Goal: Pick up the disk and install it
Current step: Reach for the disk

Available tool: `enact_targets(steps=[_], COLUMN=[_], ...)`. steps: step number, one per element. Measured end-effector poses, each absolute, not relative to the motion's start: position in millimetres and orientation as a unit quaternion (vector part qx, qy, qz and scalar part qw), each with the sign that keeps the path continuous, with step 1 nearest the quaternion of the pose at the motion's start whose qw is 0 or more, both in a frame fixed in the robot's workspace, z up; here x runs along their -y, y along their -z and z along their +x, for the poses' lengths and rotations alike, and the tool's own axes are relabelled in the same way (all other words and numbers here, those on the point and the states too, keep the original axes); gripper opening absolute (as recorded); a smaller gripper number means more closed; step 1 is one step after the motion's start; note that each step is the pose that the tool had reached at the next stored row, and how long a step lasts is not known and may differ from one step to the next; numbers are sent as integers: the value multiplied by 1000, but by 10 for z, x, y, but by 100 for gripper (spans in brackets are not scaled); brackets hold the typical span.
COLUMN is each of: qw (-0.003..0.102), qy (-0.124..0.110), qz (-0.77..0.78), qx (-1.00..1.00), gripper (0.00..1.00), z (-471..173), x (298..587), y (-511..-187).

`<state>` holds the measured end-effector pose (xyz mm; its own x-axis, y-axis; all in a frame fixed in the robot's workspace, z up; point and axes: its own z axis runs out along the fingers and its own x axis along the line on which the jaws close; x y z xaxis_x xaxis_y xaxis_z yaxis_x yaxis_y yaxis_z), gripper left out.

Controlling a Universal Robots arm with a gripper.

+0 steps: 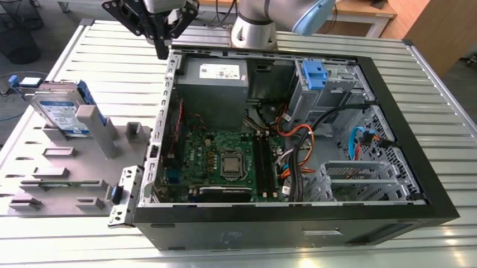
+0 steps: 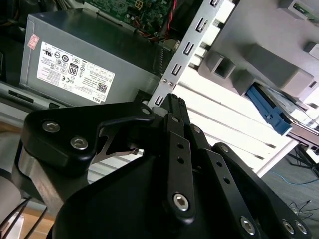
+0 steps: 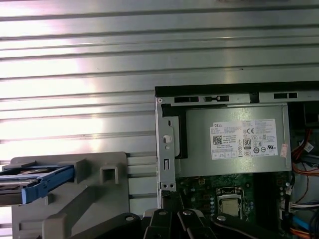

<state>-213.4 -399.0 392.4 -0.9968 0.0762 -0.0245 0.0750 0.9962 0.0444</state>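
Exterior view: gripper (image 1: 162, 54) hangs over the back corner of the PC case (image 1: 261, 229), just by the power supply (image 1: 216, 75), fingers pressed together w/ nothing between them. Disk (image 1: 63, 111) stands on edge in a slot of the grey rack (image 1: 111, 139) at the exterior view's left, well apart from the gripper. It's prob. parked upright so its top edge is free to pinch from above. Case lies on its side, cover off, so the bays face up for loading

Second wrist view: gripper (image 2: 173, 99) tips meet, empty, over the case's perforated edge rail (image 2: 187, 50). Blue bracket (image 2: 271, 112) of the disk pokes out from the rack (image 2: 264, 55) beyond

First wrist view: disk (image 3: 35, 181) sits in the rack (image 3: 94, 194), beside the case wall, not yet picked up; power supply (image 3: 234, 139) lies inside the case
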Motion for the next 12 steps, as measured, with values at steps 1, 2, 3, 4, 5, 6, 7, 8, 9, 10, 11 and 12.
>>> enact_targets(steps=[1,2,3,4,5,6,7,8,9,10,11,12], qw=[13,13,13,13,13,13,13,13,13,13,13,13], qy=[-22,-22,-22,-22,-22,-22,-22,-22,-22,-22,-22,-22], qz=[38,38,38,38,38,38,38,38,38,38,38,38], qx=[-999,-999,-999,-999,-999,-999,-999,-999,-999,-999,-999,-999], gripper=[11,11,11,11,11,11,11,11,11,11,11,11], z=[-2146,-2158,-2170,-2182,-2197,-2211,-2225,-2240,-2255,-2270,-2288,-2305], x=[3989,3990,3990,3989,3989,3989,3989,3989,3990,3989,3989,3989], y=[-3924,-3924,-3924,-3924,-3924,-3923,-3923,-3923,-3923,-3923,-3923,-3923])
